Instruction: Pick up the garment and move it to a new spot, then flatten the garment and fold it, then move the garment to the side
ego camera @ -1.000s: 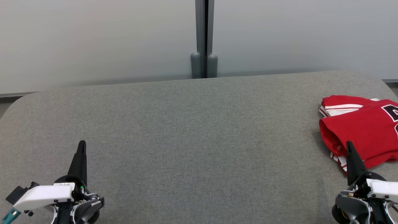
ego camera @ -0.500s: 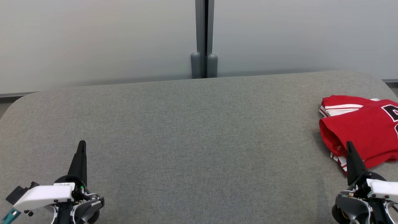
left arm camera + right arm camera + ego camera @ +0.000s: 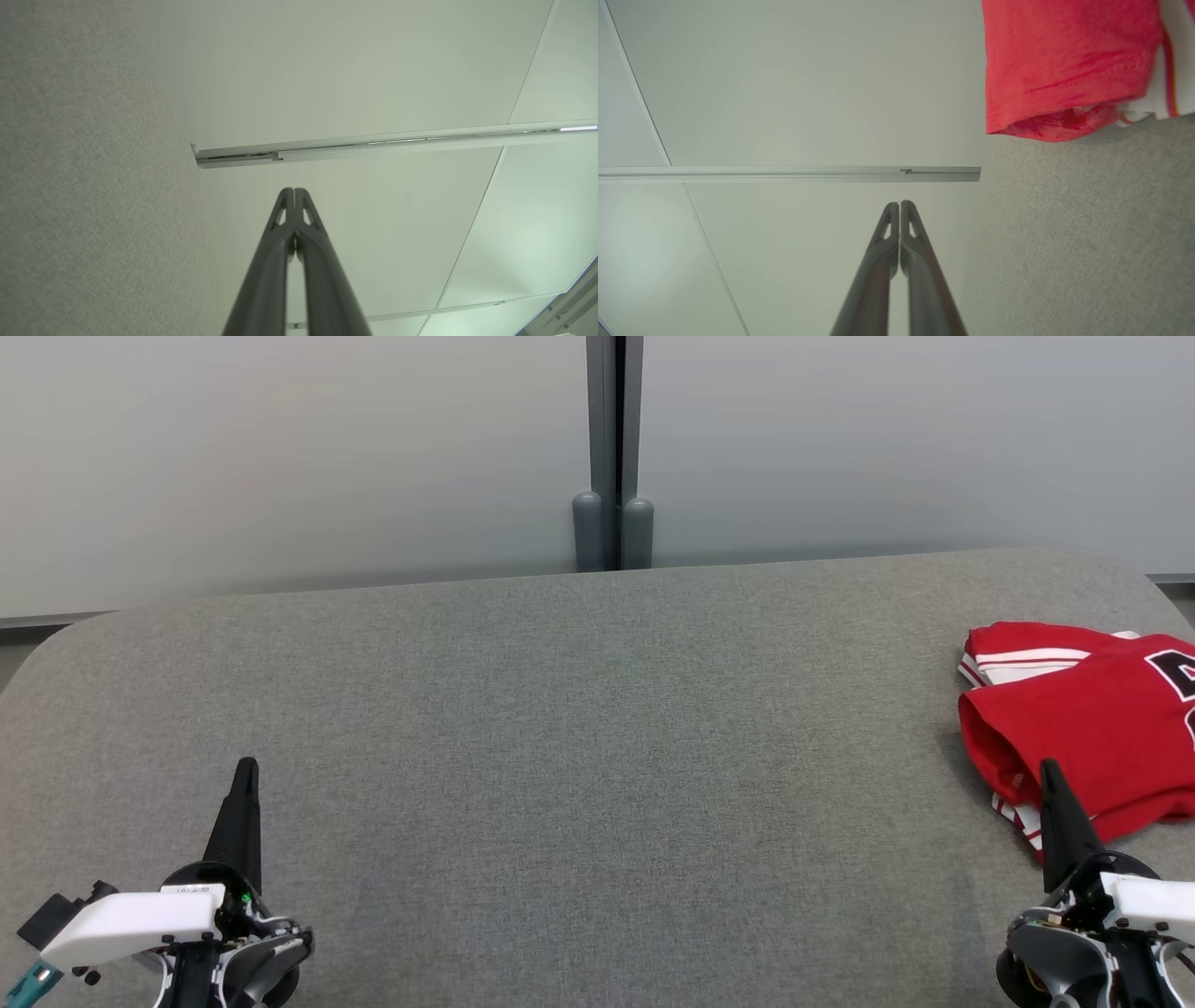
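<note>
Grey fabric desk (image 3: 560, 709), pale wall behind. Red garment (image 3: 1083, 737) sat bunched at far right edge. Left end effector (image 3: 246, 767) and right end effector (image 3: 1047, 770) were both pinched together, empty. We figured it was soft, light, floppy, so we'd grab the hem edge, not the middle.

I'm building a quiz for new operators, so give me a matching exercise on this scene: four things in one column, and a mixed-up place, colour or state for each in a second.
Things
1. garment
2. left gripper
3. right gripper
4. table

Descriptions
A. grey, covered in woven fabric
B. shut, at the lower left of the head view, over bare surface
C. red with white stripes, lying at the right end
D. shut, at the lower right, tip overlapping the red cloth's near edge in the head view

Pairs: 1-C, 2-B, 3-D, 4-A
</note>
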You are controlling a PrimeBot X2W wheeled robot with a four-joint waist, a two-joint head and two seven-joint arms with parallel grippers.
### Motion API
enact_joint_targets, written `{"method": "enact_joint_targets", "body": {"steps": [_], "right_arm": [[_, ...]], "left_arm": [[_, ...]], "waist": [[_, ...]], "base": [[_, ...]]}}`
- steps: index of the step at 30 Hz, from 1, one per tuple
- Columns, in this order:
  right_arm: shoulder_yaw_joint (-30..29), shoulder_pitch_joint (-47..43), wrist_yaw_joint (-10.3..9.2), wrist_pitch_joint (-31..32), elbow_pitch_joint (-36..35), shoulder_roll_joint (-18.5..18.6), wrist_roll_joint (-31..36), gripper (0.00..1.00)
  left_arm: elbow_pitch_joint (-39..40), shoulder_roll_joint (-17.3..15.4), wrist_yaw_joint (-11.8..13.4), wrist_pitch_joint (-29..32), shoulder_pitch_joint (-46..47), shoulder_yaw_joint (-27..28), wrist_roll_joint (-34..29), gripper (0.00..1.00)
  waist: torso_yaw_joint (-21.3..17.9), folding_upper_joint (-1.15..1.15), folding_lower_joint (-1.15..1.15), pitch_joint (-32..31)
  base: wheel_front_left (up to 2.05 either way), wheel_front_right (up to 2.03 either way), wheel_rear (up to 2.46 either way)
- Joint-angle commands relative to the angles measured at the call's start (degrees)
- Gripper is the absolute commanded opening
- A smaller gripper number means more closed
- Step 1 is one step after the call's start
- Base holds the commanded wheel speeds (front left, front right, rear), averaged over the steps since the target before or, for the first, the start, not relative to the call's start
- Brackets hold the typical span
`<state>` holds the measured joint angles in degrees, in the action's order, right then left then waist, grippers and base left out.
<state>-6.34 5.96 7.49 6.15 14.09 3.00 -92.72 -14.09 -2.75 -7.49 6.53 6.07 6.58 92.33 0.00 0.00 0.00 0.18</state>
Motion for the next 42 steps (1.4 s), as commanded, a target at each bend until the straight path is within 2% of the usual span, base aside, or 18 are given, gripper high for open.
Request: {"method": "enact_joint_targets", "body": {"steps": [1,42], "right_arm": [[0.0,0.7,0.00,0.4,0.1,0.1,0.3,0.00],[-0.2,0.7,0.00,0.4,0.1,0.0,0.4,0.00]], "left_arm": [[0.0,-0.1,-0.2,0.2,0.5,0.2,0.1,0.00],[0.0,-0.1,-0.2,0.1,0.5,0.1,0.2,0.00]], "waist": [[0.0,0.00,0.00,0.0],[0.0,0.00,0.00,0.0]], "base": [[0.00,0.00,0.00],[0.00,0.00,0.00]]}}
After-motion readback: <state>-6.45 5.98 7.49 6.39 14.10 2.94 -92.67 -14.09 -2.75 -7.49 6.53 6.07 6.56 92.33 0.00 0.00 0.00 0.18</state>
